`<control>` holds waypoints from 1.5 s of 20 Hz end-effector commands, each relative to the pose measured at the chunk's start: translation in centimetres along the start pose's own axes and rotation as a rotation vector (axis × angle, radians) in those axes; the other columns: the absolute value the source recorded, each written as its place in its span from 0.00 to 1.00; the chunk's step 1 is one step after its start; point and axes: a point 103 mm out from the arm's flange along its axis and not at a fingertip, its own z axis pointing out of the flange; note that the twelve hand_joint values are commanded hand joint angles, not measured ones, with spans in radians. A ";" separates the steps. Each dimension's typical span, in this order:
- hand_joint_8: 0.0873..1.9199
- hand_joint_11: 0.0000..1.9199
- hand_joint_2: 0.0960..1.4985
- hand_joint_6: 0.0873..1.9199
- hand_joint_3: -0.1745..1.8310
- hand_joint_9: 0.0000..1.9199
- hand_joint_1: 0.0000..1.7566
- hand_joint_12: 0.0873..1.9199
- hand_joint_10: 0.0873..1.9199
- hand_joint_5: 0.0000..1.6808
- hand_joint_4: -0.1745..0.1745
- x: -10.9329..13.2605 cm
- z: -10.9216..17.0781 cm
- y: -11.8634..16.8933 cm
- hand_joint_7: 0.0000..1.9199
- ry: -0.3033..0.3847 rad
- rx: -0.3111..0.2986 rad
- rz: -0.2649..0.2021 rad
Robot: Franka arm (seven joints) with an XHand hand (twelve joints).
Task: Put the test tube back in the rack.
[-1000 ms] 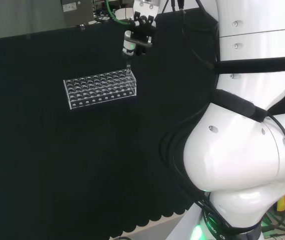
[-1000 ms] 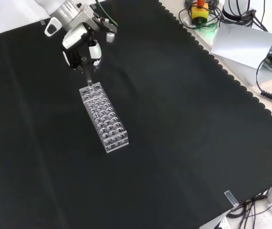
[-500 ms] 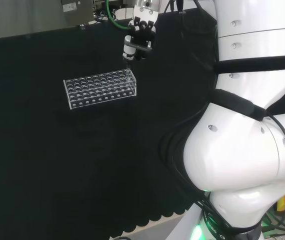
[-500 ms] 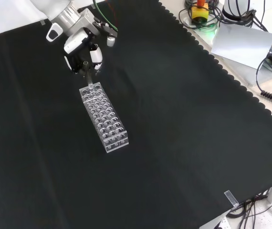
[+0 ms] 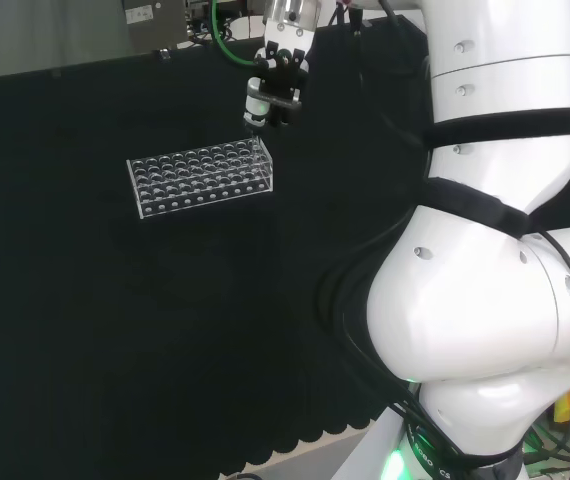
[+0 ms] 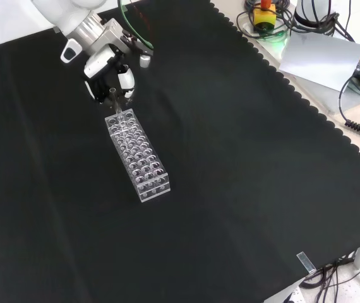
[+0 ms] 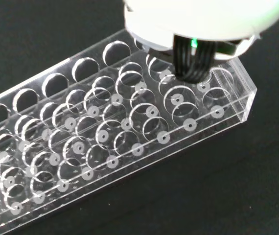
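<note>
Hand (image 6: 109, 71) pinching test tube (image 6: 113, 101) — above rack (image 6: 137, 154) end.

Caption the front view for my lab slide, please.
Robot hand holds a test tube upright in the end of a clear rack.

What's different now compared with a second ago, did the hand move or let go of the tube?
The hand has come down a little in the head view and tilted, staying above the end of the rack. It has not let go: its fingers are still curled round the test tube, whose lower end is down in one of the rack's end holes. The rack itself has not moved on the black cloth.
</note>
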 end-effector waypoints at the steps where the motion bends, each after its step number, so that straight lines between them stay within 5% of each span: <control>1: 0.38 0.50 0.33 0.31 0.47 0.69 0.82 0.60 0.22 0.76 0.00 -0.6 0.9 0.3 0.71 0.001 0.016 0.008; 13: 0.38 0.50 0.33 0.31 0.47 0.69 0.82 0.60 0.22 0.76 0.00 -0.6 2.9 0.7 0.71 -0.003 0.050 0.000; 17: 0.39 0.47 0.35 0.32 0.45 0.67 0.81 0.62 0.25 0.75 0.00 -0.7 2.8 0.7 0.70 0.047 0.096 -0.011; 24: 0.47 0.24 0.29 0.41 0.51 0.45 0.68 0.76 0.42 0.34 0.19 -1.3 1.6 -0.4 0.44 0.114 0.133 -0.039; 30: 0.48 0.18 0.29 0.36 0.49 0.36 0.66 0.77 0.44 0.24 0.27 -1.3 -1.0 -2.1 0.33 0.123 0.102 -0.054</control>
